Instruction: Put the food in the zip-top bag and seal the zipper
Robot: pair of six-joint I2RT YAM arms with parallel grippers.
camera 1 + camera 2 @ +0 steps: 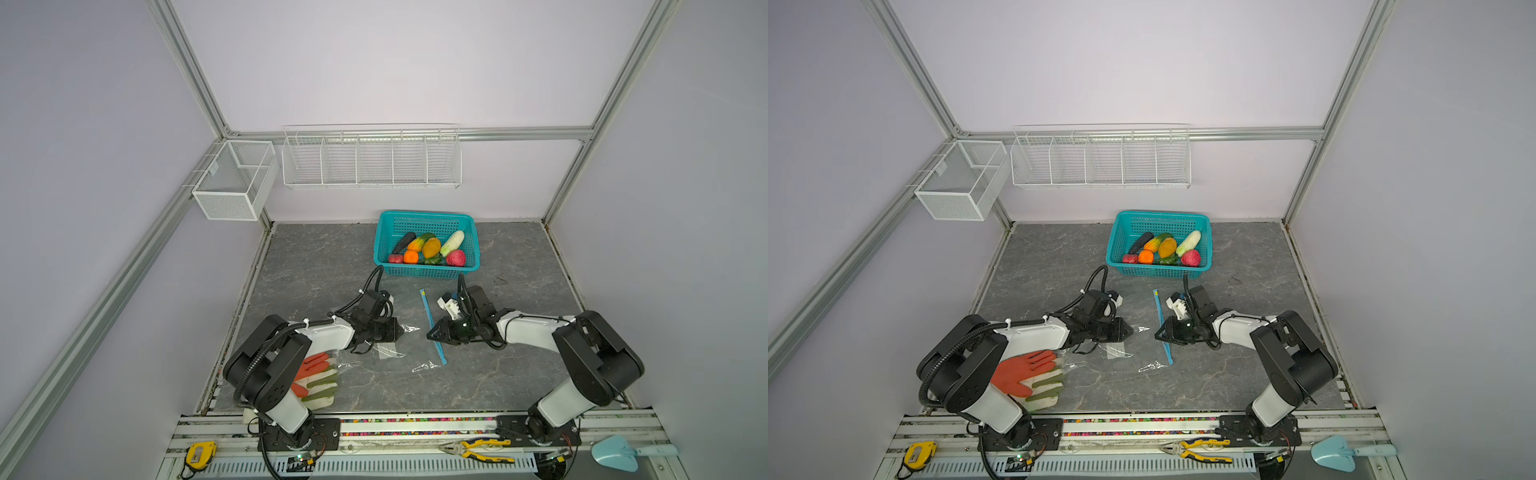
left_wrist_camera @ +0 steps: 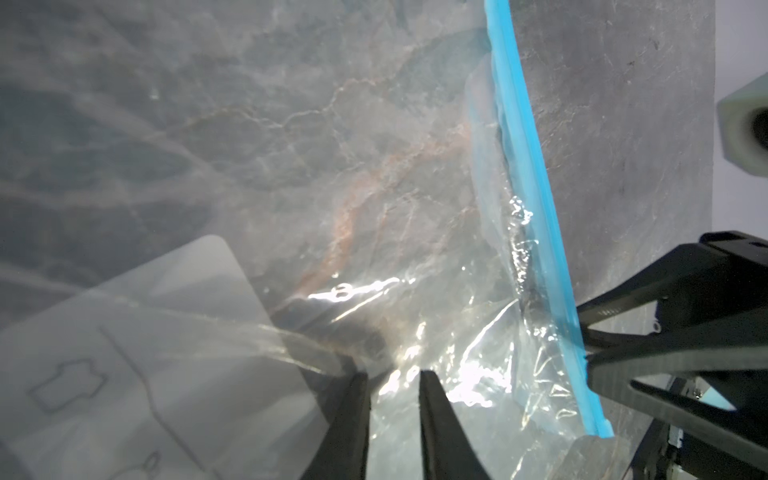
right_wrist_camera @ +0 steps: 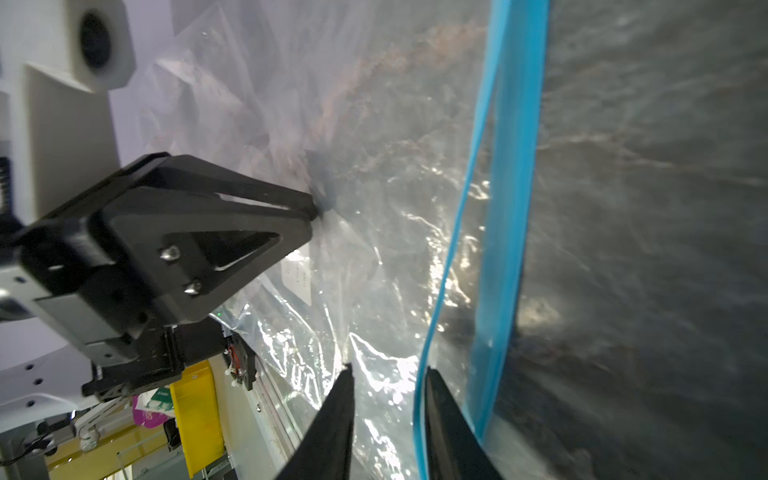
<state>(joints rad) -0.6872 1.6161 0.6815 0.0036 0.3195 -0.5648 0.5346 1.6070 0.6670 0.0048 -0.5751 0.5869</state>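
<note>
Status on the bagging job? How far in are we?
Done: nothing packed; all the food sits in the teal basket, and the bag lies empty. In hand: left tool is open at the clear film, right tool is at the blue zipper, whose lips look parted there. To do: load every piece, then seal.

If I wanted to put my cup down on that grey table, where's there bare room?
Bare table lies left of the teal basket, right of it toward the back corner, and between the clear bag and the front edge. The middle is crowded: left tool and right tool meet over the bag. Gloves fill the front-left corner.
</note>
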